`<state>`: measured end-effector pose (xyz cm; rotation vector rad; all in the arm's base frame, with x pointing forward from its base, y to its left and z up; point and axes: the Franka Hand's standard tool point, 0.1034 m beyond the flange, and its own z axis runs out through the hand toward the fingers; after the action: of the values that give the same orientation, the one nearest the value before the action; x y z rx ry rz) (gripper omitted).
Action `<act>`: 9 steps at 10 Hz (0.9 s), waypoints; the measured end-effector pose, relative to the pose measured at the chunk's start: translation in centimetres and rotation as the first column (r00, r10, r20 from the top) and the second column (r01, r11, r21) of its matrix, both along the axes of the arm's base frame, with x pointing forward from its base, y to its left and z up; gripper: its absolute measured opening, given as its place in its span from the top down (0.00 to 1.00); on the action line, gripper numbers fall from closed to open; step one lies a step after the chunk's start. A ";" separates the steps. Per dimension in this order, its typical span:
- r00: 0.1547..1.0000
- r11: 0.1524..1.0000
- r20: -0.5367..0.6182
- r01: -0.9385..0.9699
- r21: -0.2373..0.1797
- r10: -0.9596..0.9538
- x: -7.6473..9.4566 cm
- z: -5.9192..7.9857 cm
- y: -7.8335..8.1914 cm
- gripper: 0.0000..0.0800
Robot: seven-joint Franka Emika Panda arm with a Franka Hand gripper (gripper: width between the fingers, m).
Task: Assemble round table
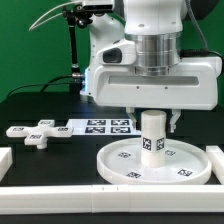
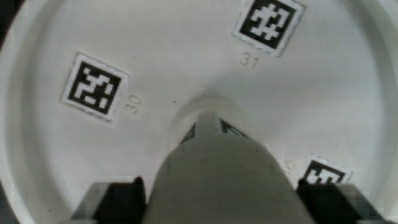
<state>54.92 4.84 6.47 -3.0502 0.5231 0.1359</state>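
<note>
Claw [image 1: 152,124] seemingly pinches upright leg [image 1: 152,133] on disc [image 1: 118,158]; cross foot [image 1: 34,133] (exterior view only) apart.

This is a robotics lab set up for recorded experiments. A black surface [image 1: 40,110] is fenced by straight white border bars [image 1: 60,195], the marker board [image 1: 100,125] lies flat on it with printed black-and-white tags, and a white robot arm [image 1: 155,40] with cabling beside it fills the space above. The white plastic parts, a round disc [image 1: 155,160], a short leg [image 1: 152,133] and a cross-shaped foot [image 1: 35,131], carry the same tracking tags, with 3 of them on the disc in the wrist view.
</note>
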 end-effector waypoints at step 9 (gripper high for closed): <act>0.822 0.823 -0.055 0.568 0.004 -0.567 0.0 0.0 0.3 0.49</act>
<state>54.95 5.18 6.45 -2.7215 1.3909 0.1907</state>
